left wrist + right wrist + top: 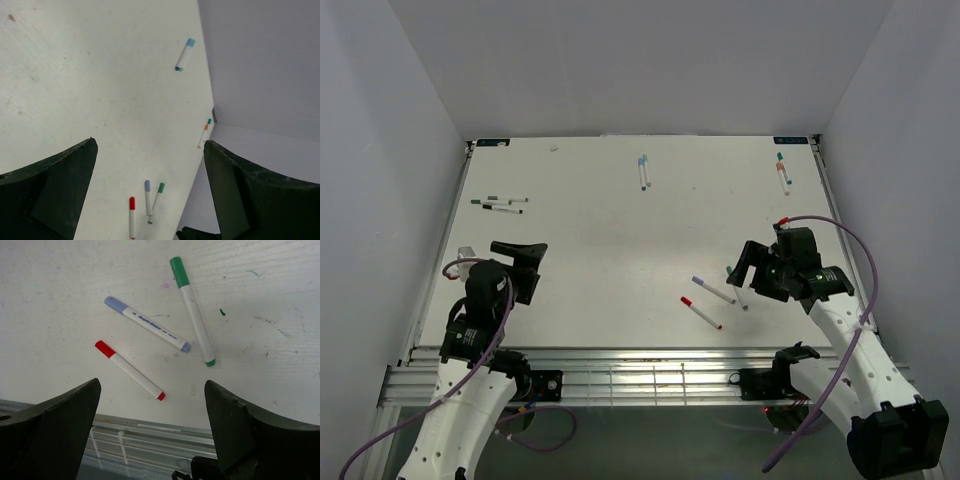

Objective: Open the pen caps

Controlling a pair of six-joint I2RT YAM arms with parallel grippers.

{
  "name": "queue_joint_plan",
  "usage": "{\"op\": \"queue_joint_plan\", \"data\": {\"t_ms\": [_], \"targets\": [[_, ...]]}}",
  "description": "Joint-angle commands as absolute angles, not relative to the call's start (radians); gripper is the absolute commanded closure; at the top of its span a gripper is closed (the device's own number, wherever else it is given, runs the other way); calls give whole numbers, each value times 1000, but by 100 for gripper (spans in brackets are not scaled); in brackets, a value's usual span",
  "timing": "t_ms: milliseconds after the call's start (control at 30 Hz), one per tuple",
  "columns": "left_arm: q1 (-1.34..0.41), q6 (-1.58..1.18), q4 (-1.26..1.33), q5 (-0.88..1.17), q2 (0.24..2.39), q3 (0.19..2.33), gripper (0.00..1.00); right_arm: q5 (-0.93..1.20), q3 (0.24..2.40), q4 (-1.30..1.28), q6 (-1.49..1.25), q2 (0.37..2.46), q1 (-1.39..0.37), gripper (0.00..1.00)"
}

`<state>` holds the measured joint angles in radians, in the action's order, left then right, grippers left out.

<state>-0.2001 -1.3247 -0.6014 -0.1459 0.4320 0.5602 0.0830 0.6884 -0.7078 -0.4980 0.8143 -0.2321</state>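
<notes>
Jaws apart, the right end effector (151, 384) hung nearest the green pen cap, its pen (135, 375) slanting across the gap.

We see a matt white worktop (260, 290), faintly scuffed and flecked with ink. The red cap (104, 348), lilac cap (115, 304) and green cap (178, 271) look like smooth plastic with a slight sheen, as do the white barrels (135, 372). The right gripper (151, 385) has dark, matt, grainy fingers (60, 425). The near rail (150, 440) is ribbed bare metal.
</notes>
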Motion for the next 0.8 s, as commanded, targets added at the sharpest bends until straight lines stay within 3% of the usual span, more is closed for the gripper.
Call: {"op": "queue_joint_plan", "data": {"t_ms": [0, 367, 633, 700, 767], "targets": [[-195, -1240, -738, -146, 448, 609, 2, 173, 745, -722, -454, 877, -227, 10], [-195, -1019, -853, -195, 497, 787, 2, 330, 810, -669, -381, 1021, -216, 10], [-195, -790, -802, 78, 773, 844, 2, 169, 945, -719, -403, 1267, -500, 7], [-196, -729, -712, 168, 796, 813, 13, 126, 945, -729, -405, 1302, -572, 8], [-196, -718, -655, 306, 796, 784, 19, 74, 939, -742, -419, 1342, -613, 8]]}}
